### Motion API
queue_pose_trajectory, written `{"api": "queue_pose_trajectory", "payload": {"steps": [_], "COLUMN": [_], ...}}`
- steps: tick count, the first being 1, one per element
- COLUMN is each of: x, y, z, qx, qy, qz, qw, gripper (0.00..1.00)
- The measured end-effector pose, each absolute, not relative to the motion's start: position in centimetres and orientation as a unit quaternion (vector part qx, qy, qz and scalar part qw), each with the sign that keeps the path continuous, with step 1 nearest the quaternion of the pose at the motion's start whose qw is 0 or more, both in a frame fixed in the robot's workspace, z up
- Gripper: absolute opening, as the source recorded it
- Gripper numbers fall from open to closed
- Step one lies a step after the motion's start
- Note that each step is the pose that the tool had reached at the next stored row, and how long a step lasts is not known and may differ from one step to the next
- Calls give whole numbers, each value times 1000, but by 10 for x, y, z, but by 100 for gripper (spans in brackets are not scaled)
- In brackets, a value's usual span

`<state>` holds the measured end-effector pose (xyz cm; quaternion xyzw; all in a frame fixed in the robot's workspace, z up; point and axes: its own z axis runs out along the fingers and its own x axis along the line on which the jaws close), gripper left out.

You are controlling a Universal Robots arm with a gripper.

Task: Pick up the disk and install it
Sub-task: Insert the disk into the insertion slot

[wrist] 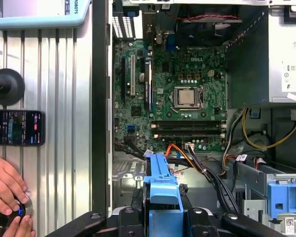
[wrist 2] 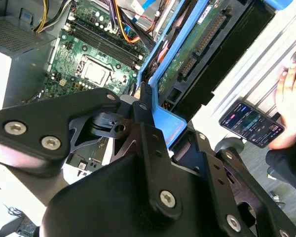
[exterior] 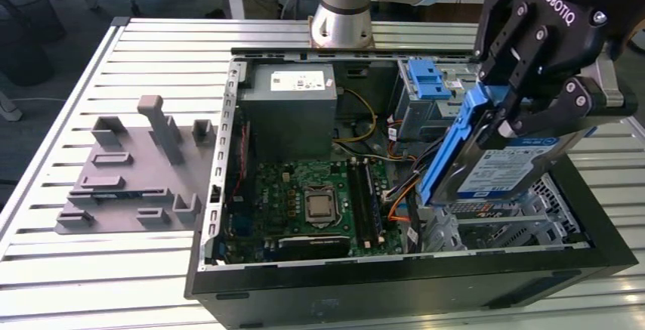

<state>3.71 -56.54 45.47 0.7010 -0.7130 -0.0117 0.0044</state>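
The disk [exterior: 501,173], a grey hard drive with a white and blue label in a blue carrier frame, hangs tilted above the open computer case [exterior: 403,288], over the metal drive cage [exterior: 509,228] at the exterior view's right. My gripper [exterior: 539,122] is shut on the disk's upper end. In the second wrist view the disk [wrist 2: 197,47] shows its green circuit side, with its blue frame running into my gripper [wrist 2: 145,116]. In the first wrist view the blue frame of the disk [wrist: 163,190] sticks out from my gripper [wrist: 163,219] towards the motherboard.
Inside the case lie the motherboard [exterior: 313,202], a grey power supply box [exterior: 292,96] and a blue ridged latch [exterior: 428,81]. A grey fixture [exterior: 131,171] sits on the slatted table at the exterior view's left. A person's hand [wrist: 5,185] and a phone [wrist: 17,127] rest beside the case.
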Motion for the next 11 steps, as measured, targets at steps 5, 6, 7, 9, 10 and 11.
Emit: {"api": "queue_pose_trajectory", "payload": {"steps": [5, 6, 7, 9, 10, 11], "x": [44, 46, 47, 50, 51, 53], "y": [-565, -565, -565, -565, -565, -565], "z": [454, 453, 453, 453, 453, 452], "qx": [701, 701, 701, 701, 701, 701], "qy": [-713, -713, -713, -713, -713, -713], "qz": [-12, -12, -12, -12, -12, -12], "qw": [4, 4, 4, 4, 4, 4], "gripper": [36, 36, 36, 36, 36, 36]}}
